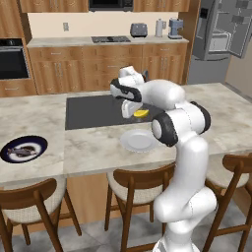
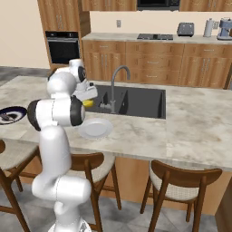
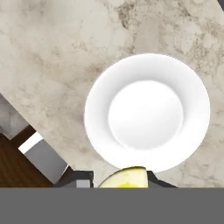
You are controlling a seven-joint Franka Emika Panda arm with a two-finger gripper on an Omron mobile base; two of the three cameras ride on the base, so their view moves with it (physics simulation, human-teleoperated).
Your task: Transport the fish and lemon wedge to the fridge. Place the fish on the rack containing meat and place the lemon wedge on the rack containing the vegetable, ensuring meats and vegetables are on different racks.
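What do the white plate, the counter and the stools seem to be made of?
White plate: probably glazed ceramic; smooth, plain white, slightly shiny, with a raised rim. Counter: looks like polished stone, perhaps marble or granite; beige with cloudy grey-brown veins. Stools: brown wooden frames with visible grain colour, and pale woven-looking seat pads, likely fabric. All is rendered, so these are only looks.

Home kitchen: wood cabinets [image 1: 74, 69], sink [image 2: 131, 102] (island-set), oven [image 2: 62, 46], fridge [image 1: 221, 29].

Lemon wedge [image 1: 141, 113]: bright yellow. Plate [image 3: 147, 112]: plain white. Counter [image 1: 93, 142]: beige, mottled marble. Far-left plate [image 1: 23, 148]: navy-rimmed, white ring inside; fish [image 1: 22, 151] apparently dark grey-brown. Sink [image 2: 136, 102]: dark grey.
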